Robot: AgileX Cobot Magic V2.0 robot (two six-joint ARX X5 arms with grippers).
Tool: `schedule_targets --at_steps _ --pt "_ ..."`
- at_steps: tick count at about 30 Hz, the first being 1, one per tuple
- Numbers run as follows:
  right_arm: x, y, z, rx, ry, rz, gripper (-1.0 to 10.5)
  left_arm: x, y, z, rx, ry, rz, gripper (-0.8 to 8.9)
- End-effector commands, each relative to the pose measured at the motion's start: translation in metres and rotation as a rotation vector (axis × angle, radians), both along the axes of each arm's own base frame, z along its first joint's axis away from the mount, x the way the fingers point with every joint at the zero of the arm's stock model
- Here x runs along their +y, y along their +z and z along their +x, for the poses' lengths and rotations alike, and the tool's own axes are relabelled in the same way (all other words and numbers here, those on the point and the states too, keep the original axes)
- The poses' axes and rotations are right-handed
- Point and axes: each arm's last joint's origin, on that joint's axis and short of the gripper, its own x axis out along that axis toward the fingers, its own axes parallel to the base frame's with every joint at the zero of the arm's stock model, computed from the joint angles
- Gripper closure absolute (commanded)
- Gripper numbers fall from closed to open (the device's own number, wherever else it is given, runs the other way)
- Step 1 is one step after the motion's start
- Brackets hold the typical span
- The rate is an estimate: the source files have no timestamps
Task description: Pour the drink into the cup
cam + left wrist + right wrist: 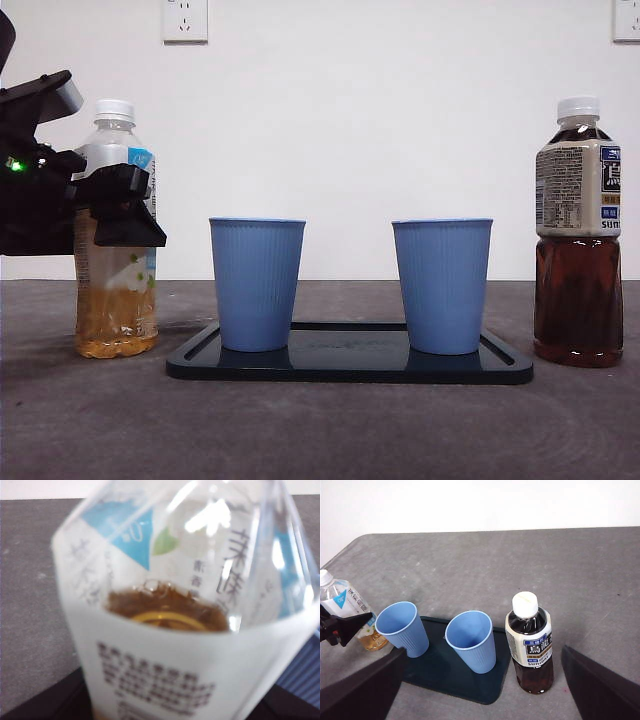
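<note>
The left tool grips the pale tea bottle, upright on the bench at nine o'clock from the tray. The nearer blue cup lies at three o'clock from the bottle, so the pour must travel that way. The cap appears on. The left jaws are hidden behind the label up close. The right tool waits, spread wide, away from the dark tea bottle.
</note>
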Motion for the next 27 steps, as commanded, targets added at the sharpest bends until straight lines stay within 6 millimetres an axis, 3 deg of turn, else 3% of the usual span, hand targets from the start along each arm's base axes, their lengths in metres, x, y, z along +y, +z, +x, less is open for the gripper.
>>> schedule_targets --at_steps 1,5,12,22,27 --pt "0.0 0.006 -0.001 -0.017 0.003 0.017 4.5 -0.001 0.0 0.001 -0.015 -0.01 0.017 5.38" --pt "0.0 0.006 -0.001 -0.017 0.004 0.015 4.5 -0.002 0.01 -0.004 -0.05 -0.022 0.014 5.38" --pt "0.0 0.006 -0.001 -0.019 0.005 0.013 4.5 -0.004 0.048 -0.024 -0.112 -0.073 0.067 5.38" --pt "0.0 0.006 -0.001 -0.02 0.006 0.01 4.5 -0.009 0.131 -0.049 0.044 -0.168 0.224 5.38" --pt "0.0 0.006 -0.001 -0.021 0.006 0.01 4.6 -0.009 0.169 -0.056 0.128 -0.156 0.424 5.38"
